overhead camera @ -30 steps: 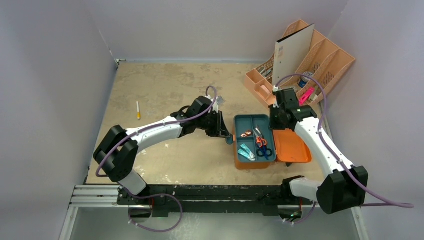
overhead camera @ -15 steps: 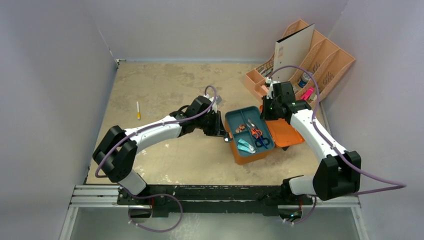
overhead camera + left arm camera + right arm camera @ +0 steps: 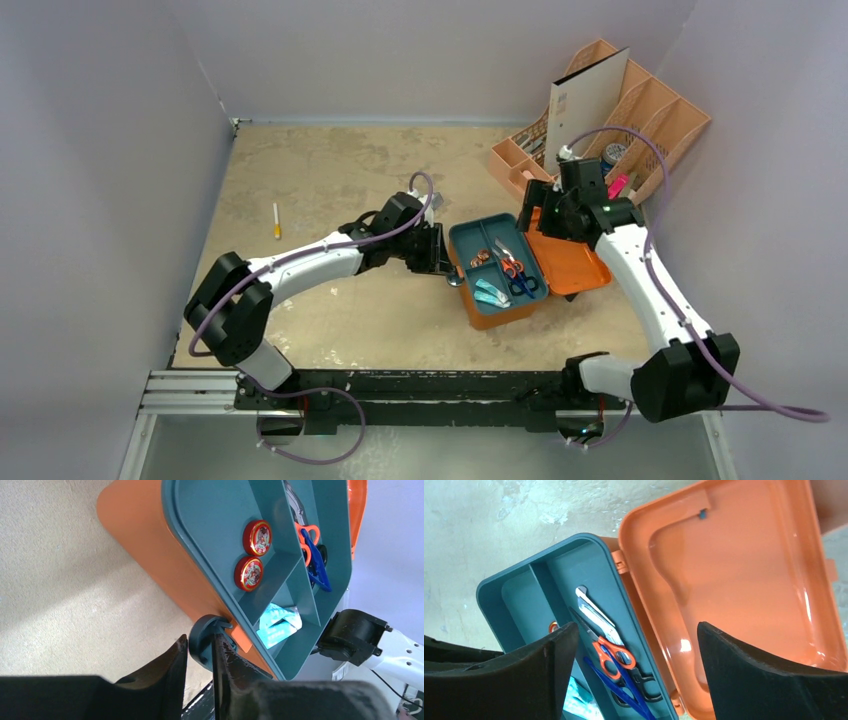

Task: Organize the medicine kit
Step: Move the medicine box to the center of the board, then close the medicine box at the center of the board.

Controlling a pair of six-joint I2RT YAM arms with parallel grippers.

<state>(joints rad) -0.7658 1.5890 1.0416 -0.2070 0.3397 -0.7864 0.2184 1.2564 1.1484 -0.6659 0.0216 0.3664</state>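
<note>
The medicine kit (image 3: 500, 318) lies open and skewed on the table, its orange lid (image 3: 572, 262) folded out to the right. A teal tray (image 3: 468, 238) sits in it with scissors (image 3: 512, 268), two round red tins (image 3: 257, 535) and teal packets (image 3: 280, 625). My left gripper (image 3: 447, 268) is at the kit's left side, shut on its grey-blue latch (image 3: 202, 636). My right gripper (image 3: 540, 205) hangs open above the hinge line between tray and lid (image 3: 734, 570), holding nothing.
A peach desk organizer (image 3: 650, 120) with a white board (image 3: 585, 100) leaning in it stands at the back right, just behind my right wrist. A small yellow-and-white pen (image 3: 277, 220) lies at the left. Walls close in the table's sides.
The kit turned counterclockwise and slid a little left and back, then stayed put. My right gripper opened wide and drew back toward the organizer. The left gripper kept its place at the latch.
</note>
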